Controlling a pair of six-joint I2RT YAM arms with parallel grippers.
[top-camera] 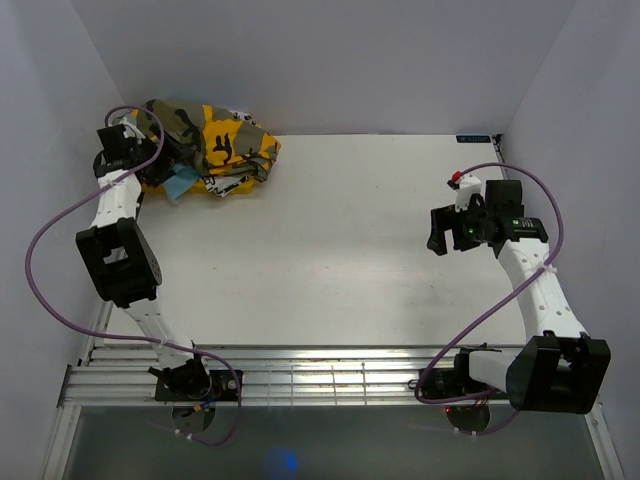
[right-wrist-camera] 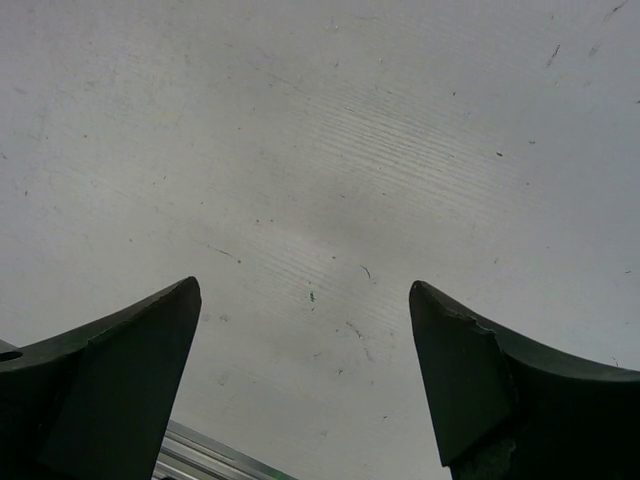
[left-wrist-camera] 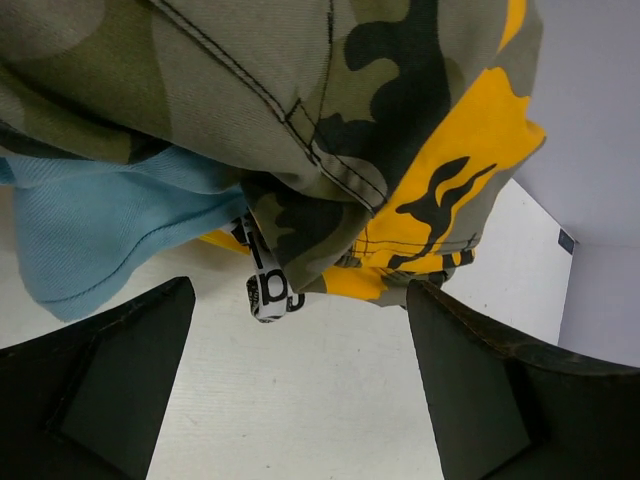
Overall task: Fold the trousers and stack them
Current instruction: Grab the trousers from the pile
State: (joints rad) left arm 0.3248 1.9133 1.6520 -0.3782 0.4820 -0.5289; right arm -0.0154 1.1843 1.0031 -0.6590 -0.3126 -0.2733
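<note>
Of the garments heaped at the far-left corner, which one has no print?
The plain light blue fabric garment, peeking out under the olive camouflage trousers; the yellow and white garment carries black print.

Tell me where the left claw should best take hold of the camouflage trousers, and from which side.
Grip the stitched seam fold of the trousers that overhangs the light blue garment. Probably come from the pile's left edge, where the open left claw faces it, staying above the blue cloth.
</note>
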